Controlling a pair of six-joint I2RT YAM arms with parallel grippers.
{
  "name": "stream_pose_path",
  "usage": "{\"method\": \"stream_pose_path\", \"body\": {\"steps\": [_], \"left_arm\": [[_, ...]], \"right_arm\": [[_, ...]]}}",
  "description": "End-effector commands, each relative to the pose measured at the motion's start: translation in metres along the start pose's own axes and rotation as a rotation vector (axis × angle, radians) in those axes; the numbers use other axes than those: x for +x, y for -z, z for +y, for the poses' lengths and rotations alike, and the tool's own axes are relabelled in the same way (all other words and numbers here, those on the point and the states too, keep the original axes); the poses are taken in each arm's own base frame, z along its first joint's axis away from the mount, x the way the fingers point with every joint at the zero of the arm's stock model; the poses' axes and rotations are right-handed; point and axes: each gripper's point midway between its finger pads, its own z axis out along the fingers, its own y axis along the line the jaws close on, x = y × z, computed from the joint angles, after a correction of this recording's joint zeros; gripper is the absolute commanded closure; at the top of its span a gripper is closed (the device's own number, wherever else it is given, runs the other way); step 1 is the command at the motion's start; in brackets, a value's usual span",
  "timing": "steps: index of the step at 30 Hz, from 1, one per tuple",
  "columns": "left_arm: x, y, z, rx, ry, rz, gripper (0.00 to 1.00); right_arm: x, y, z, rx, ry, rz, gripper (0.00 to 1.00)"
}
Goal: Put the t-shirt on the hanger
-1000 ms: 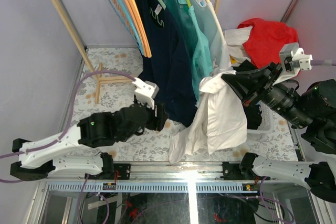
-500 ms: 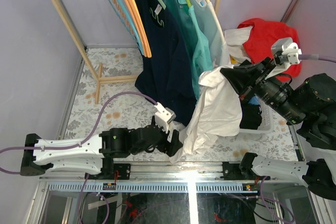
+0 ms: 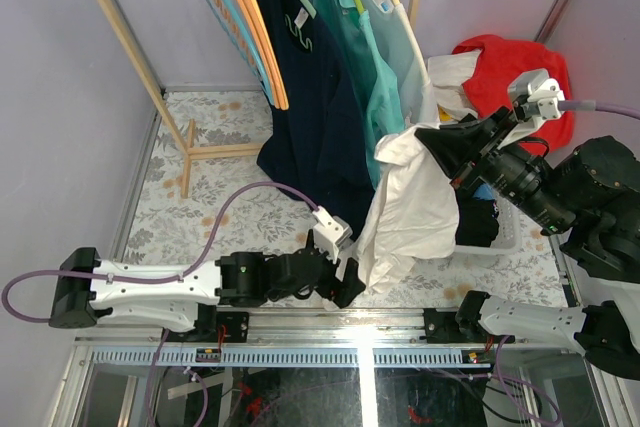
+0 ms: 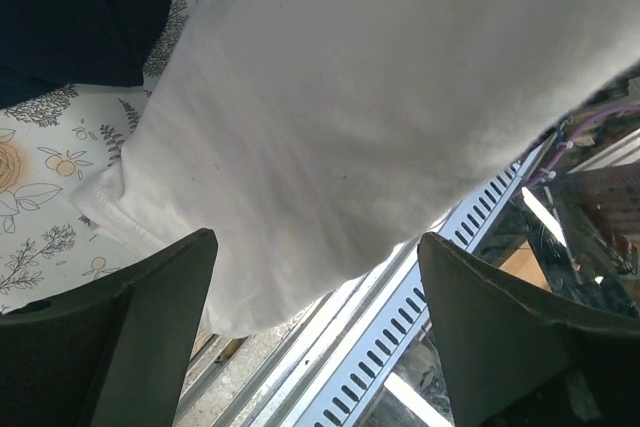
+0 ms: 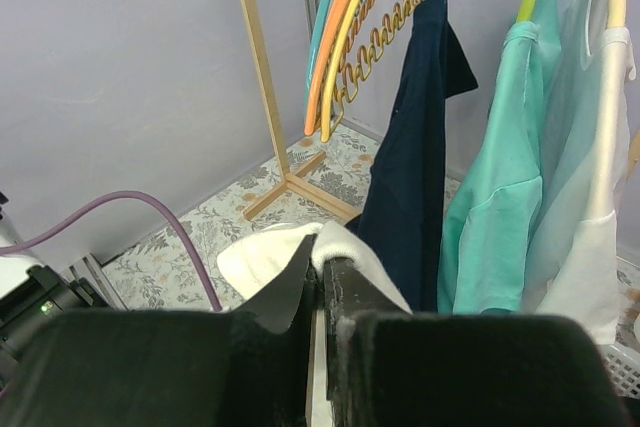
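The white t-shirt (image 3: 415,207) hangs in the air in front of the rack, and its top is pinched in my right gripper (image 3: 425,142). The right wrist view shows that gripper (image 5: 322,247) shut on a fold of the t-shirt (image 5: 260,257). My left gripper (image 3: 345,272) is low at the near edge, just below the shirt's bottom hem. In the left wrist view its jaws (image 4: 318,239) stand wide open, with the t-shirt (image 4: 380,97) just beyond the fingertips and nothing held. The pale yellow hanger (image 5: 347,47) hangs empty on the rack among orange ones.
A wooden rack (image 3: 125,27) carries a navy shirt (image 3: 310,117), a teal shirt (image 3: 365,77) and a pale mint-white shirt (image 3: 405,57). A white basket (image 3: 500,242) at right holds dark clothes, with a red cloth (image 3: 505,72) behind it. A slotted metal rail (image 4: 400,347) runs along the near edge.
My left arm has swung right along the near edge to the shirt's bottom hem, and its jaws have opened wider. My right gripper has kept the t-shirt about where it was.
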Motion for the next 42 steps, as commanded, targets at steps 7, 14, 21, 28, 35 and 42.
{"method": "stream_pose_path", "body": {"steps": [7,14,21,28,35,42], "left_arm": [[-0.005,-0.026,0.036,-0.195,0.02,-0.157,0.27],[-0.027,-0.018,0.051,-0.331,-0.04,-0.196,0.85],[-0.083,0.047,0.052,-0.423,-0.045,-0.228,1.0],[-0.169,0.141,0.029,-0.348,0.039,-0.359,1.0],[-0.225,0.195,0.015,-0.336,-0.003,-0.421,1.0],[-0.27,0.229,0.002,-0.332,-0.043,-0.483,1.0]], "right_arm": [[-0.034,0.012,-0.007,0.029,0.01,-0.105,1.0],[-0.032,0.022,-0.018,0.08,0.025,-0.105,1.0],[-0.015,0.033,-0.04,0.182,0.043,-0.076,1.0],[0.008,0.037,-0.051,0.239,0.041,-0.037,1.0],[0.024,0.026,-0.049,0.238,0.03,0.002,1.0],[0.056,0.012,-0.059,0.324,0.014,0.094,1.0]]}}
